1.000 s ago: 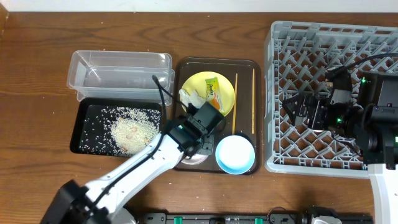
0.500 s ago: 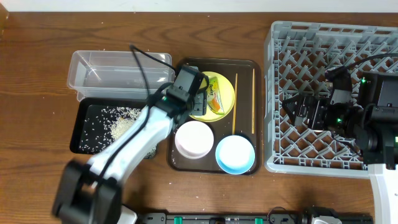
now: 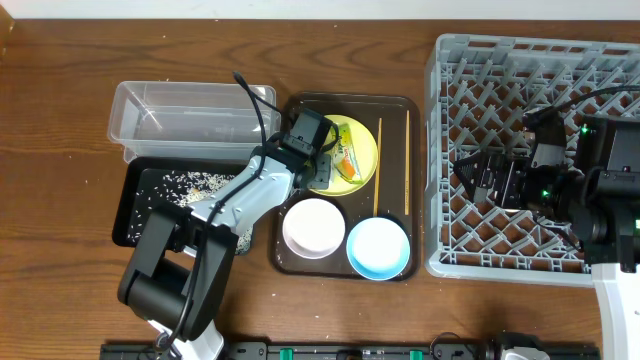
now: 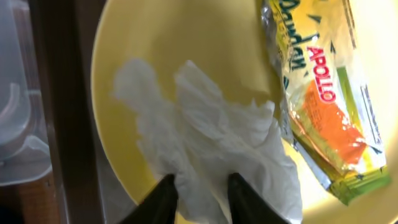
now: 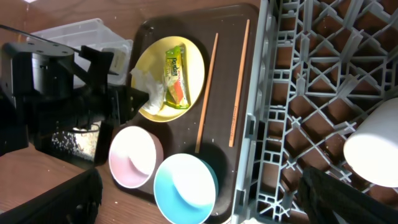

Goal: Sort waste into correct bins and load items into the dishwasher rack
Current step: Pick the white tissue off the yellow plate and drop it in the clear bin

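My left gripper [image 3: 320, 163] is low over the pale-yellow plate [image 3: 366, 135], with its fingers [image 4: 202, 196] shut on the crumpled white tissue [image 4: 205, 137], which still lies on the plate. The green-and-orange wrapper [image 4: 323, 106] lies beside the tissue on the plate. The white bowl [image 3: 313, 227], the light-blue bowl [image 3: 378, 247] and two chopsticks [image 3: 378, 165] rest on the brown tray. Rice [image 3: 188, 181] lies in the black tray [image 3: 135, 200]. The clear tub [image 3: 190, 110] holds nothing I can see. My right gripper [image 3: 478, 180] hangs open and empty over the grey rack [image 3: 520, 60].
The dark brown serving tray [image 3: 395, 105] sits between the bins and the rack. In the right wrist view a white rounded object [image 5: 373, 152] sits inside the rack [image 5: 292, 93]. Wood table [image 3: 60, 120] surrounds everything.
My left arm swung up from the white bowl at the tray's front to the yellow plate and settled onto the tissue. The white bowl is now uncovered. The right arm has not moved.
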You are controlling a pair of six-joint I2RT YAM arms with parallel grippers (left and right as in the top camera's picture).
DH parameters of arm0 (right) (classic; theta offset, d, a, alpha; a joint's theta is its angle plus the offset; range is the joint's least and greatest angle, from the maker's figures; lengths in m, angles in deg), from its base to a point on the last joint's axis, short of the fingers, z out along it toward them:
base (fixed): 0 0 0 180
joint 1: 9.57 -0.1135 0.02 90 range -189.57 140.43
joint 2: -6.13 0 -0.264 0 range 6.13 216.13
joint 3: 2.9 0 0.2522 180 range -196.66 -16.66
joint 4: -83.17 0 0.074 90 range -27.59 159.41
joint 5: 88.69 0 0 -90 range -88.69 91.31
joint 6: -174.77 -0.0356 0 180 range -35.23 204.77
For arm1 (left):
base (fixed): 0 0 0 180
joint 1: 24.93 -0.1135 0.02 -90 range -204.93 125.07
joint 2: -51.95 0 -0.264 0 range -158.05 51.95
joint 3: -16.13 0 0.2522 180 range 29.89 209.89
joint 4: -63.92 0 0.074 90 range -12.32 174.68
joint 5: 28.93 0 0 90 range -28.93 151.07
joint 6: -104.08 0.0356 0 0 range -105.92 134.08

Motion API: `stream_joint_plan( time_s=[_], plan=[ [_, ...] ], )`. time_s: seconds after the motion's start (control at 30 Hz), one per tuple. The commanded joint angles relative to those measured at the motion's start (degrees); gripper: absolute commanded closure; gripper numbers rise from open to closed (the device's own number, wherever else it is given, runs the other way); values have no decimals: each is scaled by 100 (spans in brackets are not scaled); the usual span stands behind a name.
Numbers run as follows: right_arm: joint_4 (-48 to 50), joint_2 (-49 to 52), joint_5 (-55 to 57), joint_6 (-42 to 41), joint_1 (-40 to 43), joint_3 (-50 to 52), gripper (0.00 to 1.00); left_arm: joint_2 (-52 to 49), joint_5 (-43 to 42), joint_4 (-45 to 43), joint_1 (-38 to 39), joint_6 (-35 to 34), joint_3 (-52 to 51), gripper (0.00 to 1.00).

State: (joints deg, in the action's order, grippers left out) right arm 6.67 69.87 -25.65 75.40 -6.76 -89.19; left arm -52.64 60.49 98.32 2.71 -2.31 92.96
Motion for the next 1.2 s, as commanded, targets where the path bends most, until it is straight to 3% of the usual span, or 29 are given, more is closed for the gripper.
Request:
stream_joint_plan(
  time_s=[0.0,0.3,0.53,0.63,0.67,0.73,0.77,0.9,1.07,1.17],
  plan=[
    [7,17,17,87,-103,-4,1,-111,-46,142,7,48,-63,94],
    [-31,17,17,87,-103,-4,1,1056,46,977,-61,48,553,94],
    [-31,17,15,87,-103,-4,1,1878,1648,1071,-726,46,671,94],
    [-31,17,15,87,-103,-4,1,1788,1777,822,-1202,48,669,93],
    [-31,17,15,87,-103,-4,1,1725,1757,734,-1340,48,669,87],
    [-31,17,15,87,-103,-4,1,1606,1545,636,-1513,50,669,52],
    [-33,17,15,87,-103,-4,1,1563,1224,625,-1547,85,671,47],
    [-44,17,17,87,-103,-4,1,1539,197,549,-1335,136,671,35],
    [-59,17,17,87,-103,-4,1,1379,-267,332,-446,175,658,34],
    [-61,17,17,90,-103,-2,1,975,-192,260,138,560,654,35]
  ],
)
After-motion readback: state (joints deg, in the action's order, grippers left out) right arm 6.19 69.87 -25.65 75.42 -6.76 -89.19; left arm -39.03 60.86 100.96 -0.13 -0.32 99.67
